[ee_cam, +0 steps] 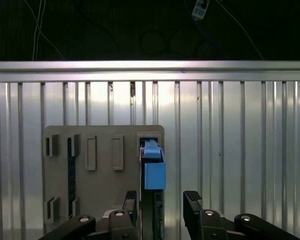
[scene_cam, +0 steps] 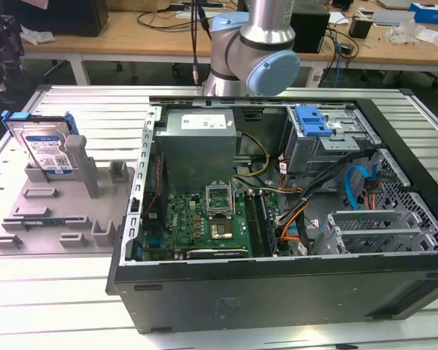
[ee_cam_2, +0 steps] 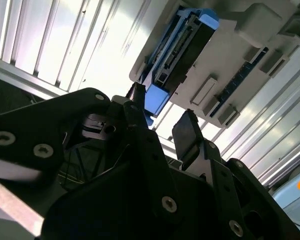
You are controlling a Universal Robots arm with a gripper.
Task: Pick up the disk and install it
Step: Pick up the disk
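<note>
Gripper (ee_cam: 162, 204): two black fingers (ee_cam: 131, 201) spread apart with a clear gap between them, pinching nothing; both wrist views look past the fingertips at the tray and the table.
Disk (scene_cam: 47, 146): stands on its edge in the grey tray (scene_cam: 58, 215), in the upper left of the exterior view, label side facing the camera, blue carrier bracket showing along its upper edge and corners.
Disk against gripper: in the first wrist view the disk (ee_cam: 154, 172) is seen edge-on, its blue bracket in line with the gap and closer to one finger, with no contact showing. In the second wrist view its dark connector edge (ee_cam_2: 182, 45) and a blue corner lie beyond the fingertips.
Tray: flat grey plastic with upright posts, lying on the slatted metal table (scene_cam: 58, 313) just beside the computer case on the exterior view's left; one tall post (scene_cam: 77, 157) stands in front of the disk.
Computer case (scene_cam: 277, 281): lies open on its side, filling the centre and right of the exterior view, with the motherboard (scene_cam: 212, 219) and the power supply (scene_cam: 197, 138) exposed.
Blue latch (scene_cam: 314, 120): sits on the drive cage in the case's upper right, well apart from the disk.
Arm (scene_cam: 255, 44): its silver-and-blue joint stands at top centre of the exterior view, behind the case.
</note>
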